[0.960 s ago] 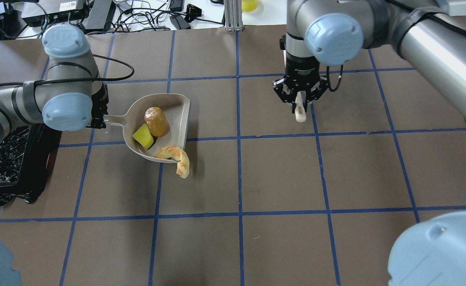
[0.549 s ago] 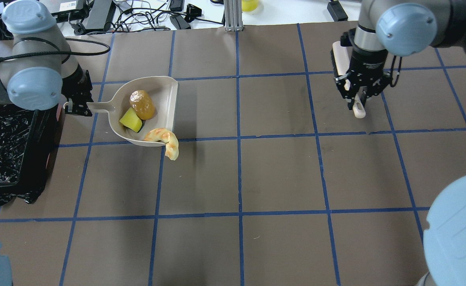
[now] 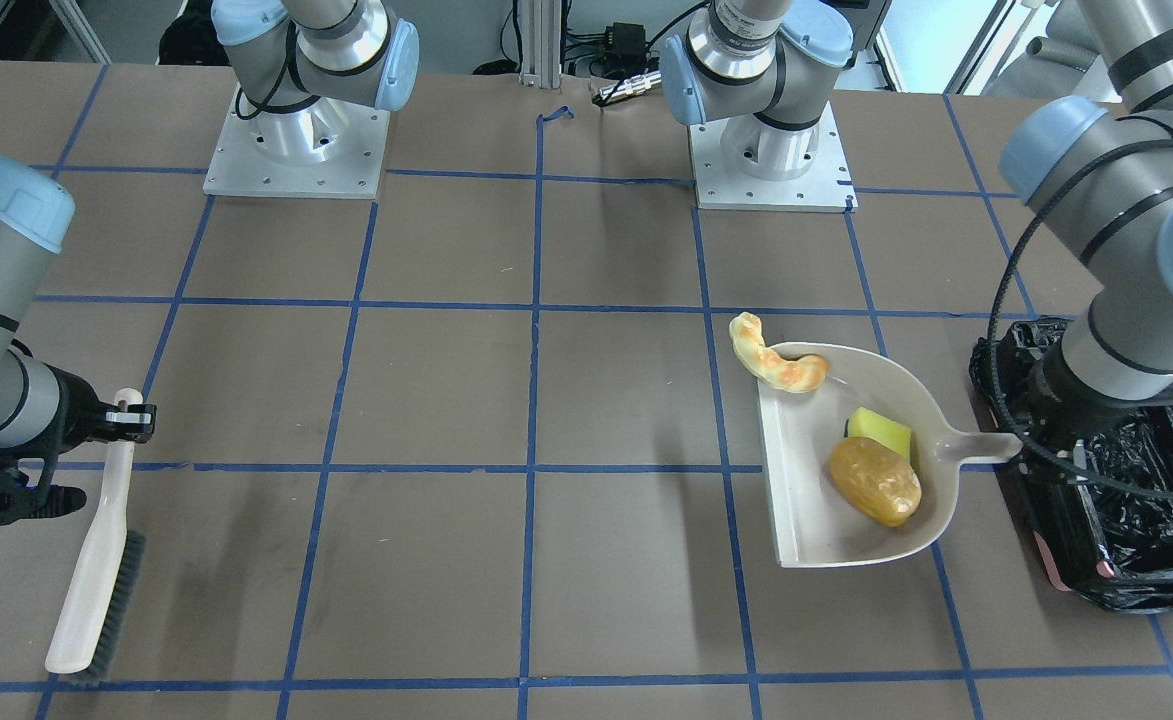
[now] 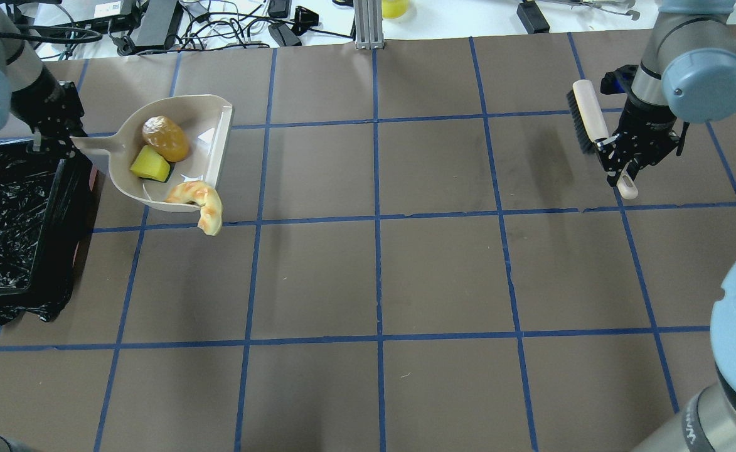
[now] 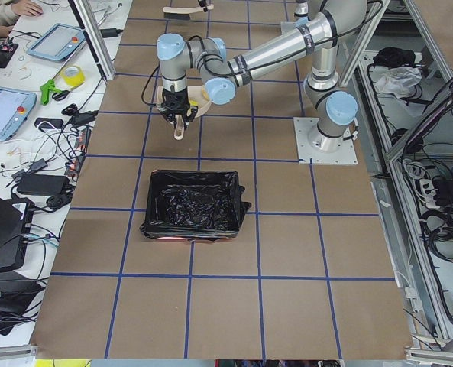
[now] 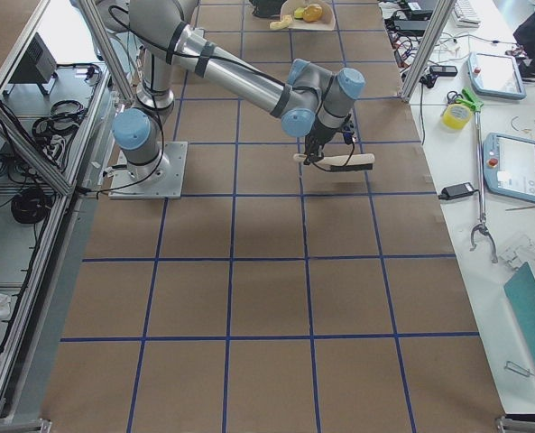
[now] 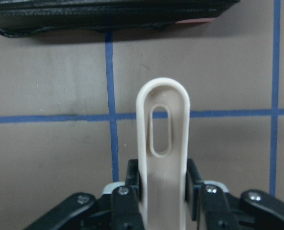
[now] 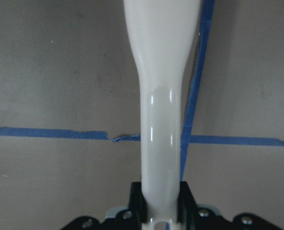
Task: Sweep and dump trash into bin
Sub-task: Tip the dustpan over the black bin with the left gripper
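My left gripper (image 4: 60,135) is shut on the handle (image 7: 162,143) of a beige dustpan (image 4: 208,135), held above the table just beyond the far corner of the bin (image 4: 4,213). The bin is a box lined with a crinkly black bag. The trash lies in the pan: a golden-brown potato-like lump (image 4: 165,138), a yellow sponge wedge (image 4: 150,164), and a tan croissant piece (image 4: 199,199) hanging over the pan's open lip. Far to the right, my right gripper (image 4: 622,166) is shut on the white handle (image 8: 161,120) of a brush (image 4: 590,119).
The table is brown with blue tape grid lines. Cables and electronics lie along its far edge (image 4: 217,25). An aluminium post (image 4: 368,25) stands at the back centre. The two arm bases (image 3: 296,150) sit on the robot's side.
My left arm has carried the loaded dustpan left and toward the back, closer to the bin. My right arm has swung further right with the brush.
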Robot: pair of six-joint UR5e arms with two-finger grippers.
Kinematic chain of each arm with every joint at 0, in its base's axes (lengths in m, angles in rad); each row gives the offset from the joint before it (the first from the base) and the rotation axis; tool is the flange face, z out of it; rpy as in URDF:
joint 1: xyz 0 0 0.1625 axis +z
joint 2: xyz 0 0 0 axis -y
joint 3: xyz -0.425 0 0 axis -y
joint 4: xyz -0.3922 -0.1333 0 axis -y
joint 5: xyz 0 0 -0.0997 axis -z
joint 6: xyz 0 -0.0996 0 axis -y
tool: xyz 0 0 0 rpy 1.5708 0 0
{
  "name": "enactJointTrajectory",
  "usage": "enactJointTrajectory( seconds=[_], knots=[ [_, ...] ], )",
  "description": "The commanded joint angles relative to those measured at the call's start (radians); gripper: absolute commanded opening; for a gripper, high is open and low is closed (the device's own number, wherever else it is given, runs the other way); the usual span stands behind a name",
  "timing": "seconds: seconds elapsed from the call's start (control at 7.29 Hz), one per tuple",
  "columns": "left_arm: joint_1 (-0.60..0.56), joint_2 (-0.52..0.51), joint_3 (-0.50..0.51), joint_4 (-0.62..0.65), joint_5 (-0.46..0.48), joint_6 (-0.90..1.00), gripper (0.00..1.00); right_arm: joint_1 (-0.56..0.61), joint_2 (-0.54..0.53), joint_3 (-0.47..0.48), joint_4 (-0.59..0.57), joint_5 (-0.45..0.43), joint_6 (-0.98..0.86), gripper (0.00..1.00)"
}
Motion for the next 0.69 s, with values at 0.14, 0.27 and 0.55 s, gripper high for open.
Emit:
enactJointTrajectory(
  seconds=[0.14,0.27,0.55],
  knots=[
    [0.164,0.012,0.081,-0.046,0.005,0.244,0.00,-0.044,0.035,0.034,-0.034,-0.021,-0.026,0.00],
    [0.218,0.012,0.104,-0.046,0.004,0.327,0.00,-0.045,0.034,0.045,-0.034,-0.051,-0.029,0.00],
    [0.295,0.001,0.143,-0.039,0.010,0.456,0.00,-0.045,0.032,0.047,-0.037,-0.055,-0.028,0.00]
  ],
)
